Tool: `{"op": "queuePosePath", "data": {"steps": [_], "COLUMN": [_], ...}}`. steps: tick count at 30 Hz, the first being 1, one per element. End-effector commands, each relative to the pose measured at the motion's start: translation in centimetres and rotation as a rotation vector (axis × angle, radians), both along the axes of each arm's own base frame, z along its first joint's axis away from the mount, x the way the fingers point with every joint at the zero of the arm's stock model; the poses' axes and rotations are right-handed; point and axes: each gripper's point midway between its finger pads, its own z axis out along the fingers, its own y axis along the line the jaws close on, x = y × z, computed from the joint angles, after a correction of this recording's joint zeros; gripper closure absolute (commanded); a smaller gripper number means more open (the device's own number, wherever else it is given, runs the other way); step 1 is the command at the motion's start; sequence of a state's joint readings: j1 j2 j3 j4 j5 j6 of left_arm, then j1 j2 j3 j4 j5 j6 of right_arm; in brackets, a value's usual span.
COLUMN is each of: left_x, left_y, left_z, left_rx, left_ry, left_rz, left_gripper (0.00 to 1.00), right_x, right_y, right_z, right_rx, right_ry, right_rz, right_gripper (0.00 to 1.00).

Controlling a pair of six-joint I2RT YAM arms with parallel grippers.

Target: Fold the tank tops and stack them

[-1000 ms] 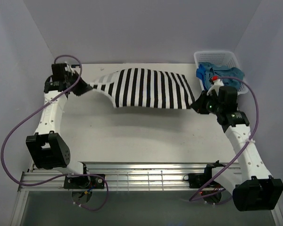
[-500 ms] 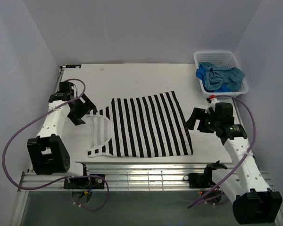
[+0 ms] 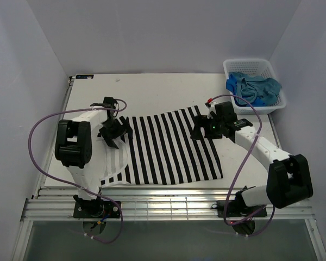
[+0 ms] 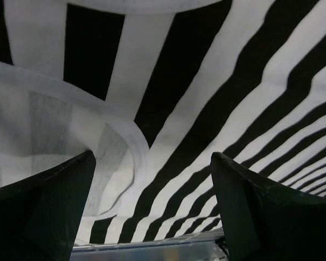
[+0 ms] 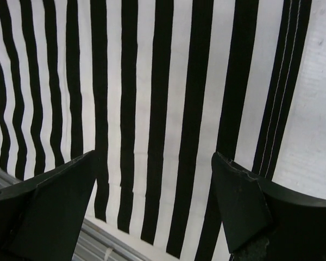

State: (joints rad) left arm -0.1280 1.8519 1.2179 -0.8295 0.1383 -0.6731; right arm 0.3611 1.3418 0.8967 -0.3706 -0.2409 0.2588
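- Two end effectors hover over the striped top (image 3: pixel 168 147), and both are released: the left end effector (image 3: pixel 113 132) and the right end effector (image 3: pixel 202 130) each have their jaws spread wide with nothing between them.
- One top is on the counter (image 3: pixel 152 92). It lies spread out with no fold in it, so I judge that I am at the start of the first fold.
- My left end effector hangs above the striped top's neck-and-strap end; my right hangs above its opposite end, at the far corner.
- Next, I think each end effector must drop to an edge of the striped top and pinch both layers together, so that lifting carries the whole side over evenly.
- Close up, the striped top looks thin and soft. Its bold black and white stripes lie mostly smooth, with white-trimmed curved openings and a slight ripple at the strap end.
- Beyond the striped top's far right corner sits a white basket (image 3: pixel 249 62) holding the blue tops (image 3: pixel 252 87) in a crumpled heap; I cannot tell one from the other there.
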Motion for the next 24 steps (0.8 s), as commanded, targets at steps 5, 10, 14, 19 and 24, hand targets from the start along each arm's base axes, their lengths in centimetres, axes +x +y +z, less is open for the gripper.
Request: {"op": "queuePosePath", "data": {"steps": [5,10,14,19,24], "left_x": [3.5,6.3,10.5,14.9,18.7], "left_y": [1.3,1.3,0.8,0.2,-0.8], "left_z": [-2.1,-5.1,-5.4,-5.9,-7.8], "left_rx": [0.072,0.091,0.081,0.058,0.017], "left_ry": [-0.002,0.033,-0.012,-0.058,-0.102], "left_rz": [0.05,0.039,0.023,-0.008,-0.034], "left_gripper": [0.02,0.02,0.02,0.02,0.02], "right_x": [7.0,9.9,12.9,16.0,19.5], "right_y": [1.6,1.9,0.4,-0.8,-1.7], "right_z": [-2.2,-5.3,-6.4,-8.7,-9.8], "right_rx": [-0.032,-0.042,-0.031,-0.017,-0.025], "right_ry": [-0.013,0.058,0.082,0.118,0.101], "right_rz": [-0.036,-0.049,-0.11,-0.143,-0.171], "right_gripper": [0.1,0.1,0.1,0.1,0.1]}}
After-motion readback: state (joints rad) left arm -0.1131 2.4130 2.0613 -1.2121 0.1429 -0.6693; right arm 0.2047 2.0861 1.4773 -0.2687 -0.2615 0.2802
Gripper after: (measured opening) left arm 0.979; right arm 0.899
